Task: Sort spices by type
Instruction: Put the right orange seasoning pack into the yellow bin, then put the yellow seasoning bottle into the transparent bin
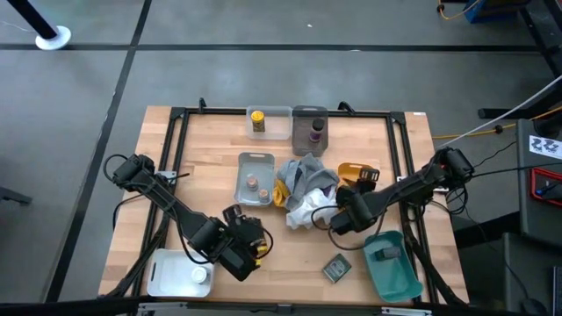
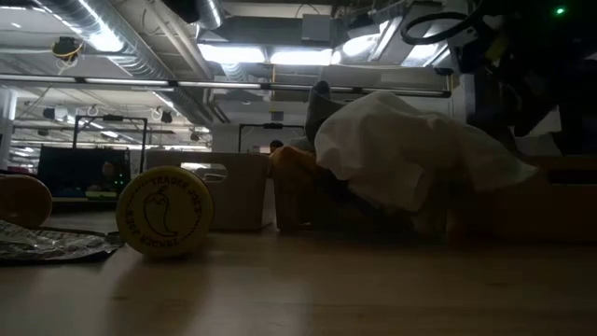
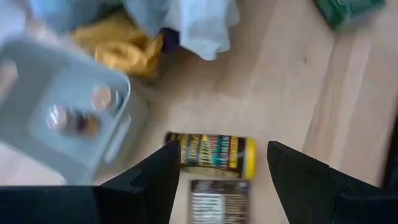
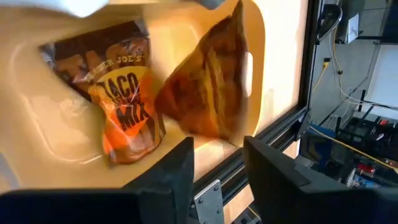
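Observation:
A yellow jar with a dark label lies on its side on the wood. It lies well below the open fingers of my left gripper, at the table's front left. No finger touches it. Its yellow lid faces the low view. A flat striped packet or tin lies just beside it. My right gripper is open and empty. It hangs over the yellow tray, which holds two brown packets, one labelled taco mix. In the high view it is right of the cloths.
A heap of grey, white and yellow cloths lies mid-table. A grey tray holds tiny pots. At the back, a clear tray holds a yellow jar and a grey tray holds a dark jar. A white tray, a teal tray and a loose flat tin are at the front.

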You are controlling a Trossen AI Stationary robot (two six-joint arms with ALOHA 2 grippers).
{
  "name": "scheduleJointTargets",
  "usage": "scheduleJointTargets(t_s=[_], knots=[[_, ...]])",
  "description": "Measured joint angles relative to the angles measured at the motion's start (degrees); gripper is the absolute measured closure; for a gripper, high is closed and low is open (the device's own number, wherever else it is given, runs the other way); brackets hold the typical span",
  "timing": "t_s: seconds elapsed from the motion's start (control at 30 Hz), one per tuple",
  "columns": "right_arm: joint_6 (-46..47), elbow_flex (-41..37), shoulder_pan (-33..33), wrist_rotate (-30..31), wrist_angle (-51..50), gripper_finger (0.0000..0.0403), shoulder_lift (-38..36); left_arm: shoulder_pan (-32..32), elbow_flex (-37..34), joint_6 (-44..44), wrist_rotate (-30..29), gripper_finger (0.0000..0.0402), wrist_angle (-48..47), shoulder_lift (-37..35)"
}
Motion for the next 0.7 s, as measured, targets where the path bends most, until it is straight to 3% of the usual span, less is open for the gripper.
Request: scheduleJointTargets(t_s=[0.37, 0.7], knots=[[0.0, 0.0, 0.0, -3.9, 0.0, 0.0246, 0.0, 1.8, 0.0, 49.6, 1.6, 0.0178, 2.8, 0.1], [1.8, 0.0, 0.0, -6.1, 0.0, 0.0246, 0.0, 6.4, 0.0, 63.7, 11.4, 0.0178, 2.5, 0.3]])
